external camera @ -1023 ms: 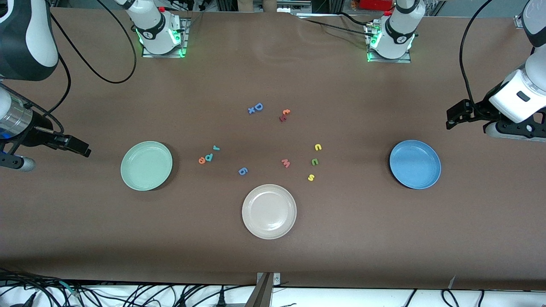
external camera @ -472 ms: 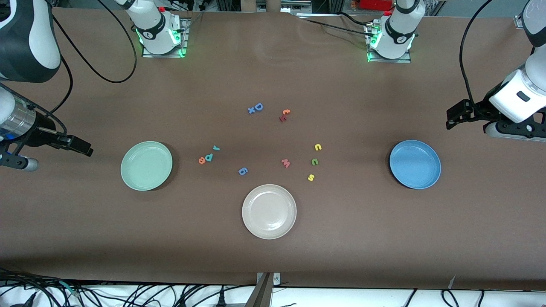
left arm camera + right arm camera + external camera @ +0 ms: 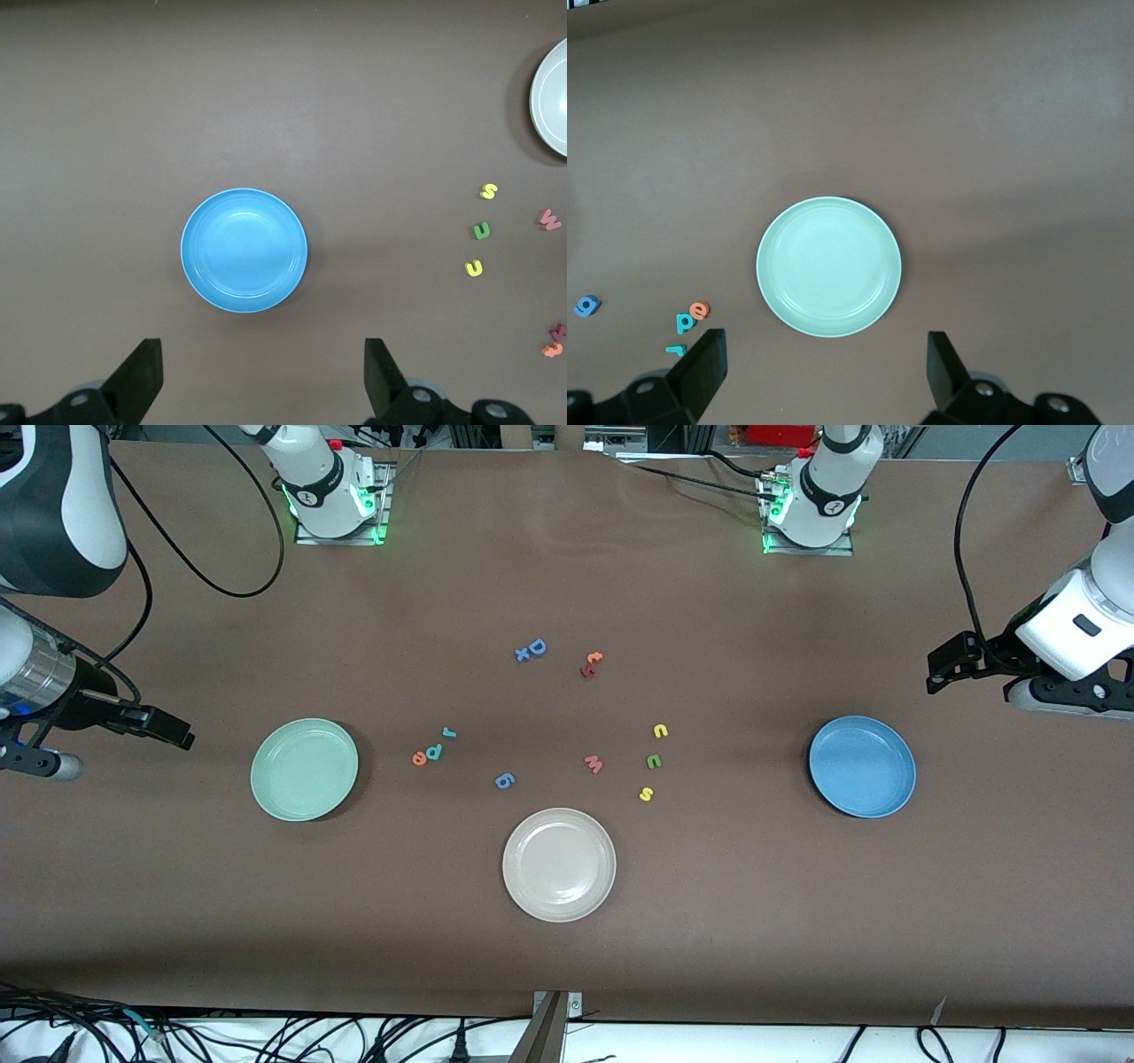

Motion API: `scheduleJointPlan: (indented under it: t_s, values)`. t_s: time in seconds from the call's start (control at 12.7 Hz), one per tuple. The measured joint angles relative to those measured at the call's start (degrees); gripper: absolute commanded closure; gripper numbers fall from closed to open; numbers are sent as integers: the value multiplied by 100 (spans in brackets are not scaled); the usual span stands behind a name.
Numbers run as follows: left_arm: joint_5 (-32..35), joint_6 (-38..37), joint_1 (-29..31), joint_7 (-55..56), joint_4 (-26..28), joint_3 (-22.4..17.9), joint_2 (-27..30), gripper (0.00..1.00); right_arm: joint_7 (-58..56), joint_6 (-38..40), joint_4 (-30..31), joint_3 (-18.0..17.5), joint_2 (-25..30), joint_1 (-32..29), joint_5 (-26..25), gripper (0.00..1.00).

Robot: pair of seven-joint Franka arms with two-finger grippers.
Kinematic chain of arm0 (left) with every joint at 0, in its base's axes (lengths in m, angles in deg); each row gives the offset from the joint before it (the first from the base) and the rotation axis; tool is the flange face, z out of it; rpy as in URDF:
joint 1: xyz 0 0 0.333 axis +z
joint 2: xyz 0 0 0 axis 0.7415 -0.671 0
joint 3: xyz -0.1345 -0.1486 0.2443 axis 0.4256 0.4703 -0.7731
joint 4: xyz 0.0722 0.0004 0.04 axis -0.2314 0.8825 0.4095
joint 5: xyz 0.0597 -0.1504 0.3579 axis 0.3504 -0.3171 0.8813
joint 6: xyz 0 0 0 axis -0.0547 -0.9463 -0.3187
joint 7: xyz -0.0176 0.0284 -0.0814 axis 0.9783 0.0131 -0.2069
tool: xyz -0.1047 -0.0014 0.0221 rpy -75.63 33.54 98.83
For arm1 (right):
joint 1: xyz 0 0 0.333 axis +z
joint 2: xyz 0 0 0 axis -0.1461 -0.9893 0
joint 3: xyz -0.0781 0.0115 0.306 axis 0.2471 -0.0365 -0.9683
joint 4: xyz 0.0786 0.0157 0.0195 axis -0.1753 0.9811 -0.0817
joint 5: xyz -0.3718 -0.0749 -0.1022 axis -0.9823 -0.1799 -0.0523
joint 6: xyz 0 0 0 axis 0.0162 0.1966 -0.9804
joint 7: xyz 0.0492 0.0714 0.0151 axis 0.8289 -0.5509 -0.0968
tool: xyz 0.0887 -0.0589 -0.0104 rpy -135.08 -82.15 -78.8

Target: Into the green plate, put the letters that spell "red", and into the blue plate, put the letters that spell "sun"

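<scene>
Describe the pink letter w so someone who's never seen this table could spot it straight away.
Start at the cream-white plate, the plate nearest the front camera. Just farther from the camera than its rim, a touch toward the blue plate, lies the pink w. It is the only pink letter; its closest neighbours are yellow or green.

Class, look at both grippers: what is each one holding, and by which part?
Nothing is held. The left gripper hangs open over the table by the blue plate; the right gripper hangs open by the green plate.
</scene>
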Motion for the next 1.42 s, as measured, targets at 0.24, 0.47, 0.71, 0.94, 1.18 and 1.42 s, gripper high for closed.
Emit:
scheduleJointPlan:
  t_s: [0.24, 0.47, 0.71, 0.94, 1.18, 1.42]
  values:
    - [0, 0, 0, 0, 0, 0, 0, 0, 1, 0, 2, 0, 0, 0, 0, 0]
    - [0, -10, 0, 0, 0, 0, 0, 0, 51, 0, 3, 0, 0, 0, 0, 0]
    - [0, -14, 0, 0, 0, 0, 0, 0, 53, -4, 3, 0, 0, 0, 0, 0]
    - [0, -16, 0, 0, 0, 0, 0, 0, 365, 16, 43, -21, -26, 75, 1, 1]
    - [-240, -30, -2, 0, 0, 2, -9, 0, 1717, 13, 130, -48, -329, 596, 6, 2]
    - [-386, -39, -32, 0, 13, 27, -275, 0, 3366, -235, 175, -79, -965, 1310, 9, 4]
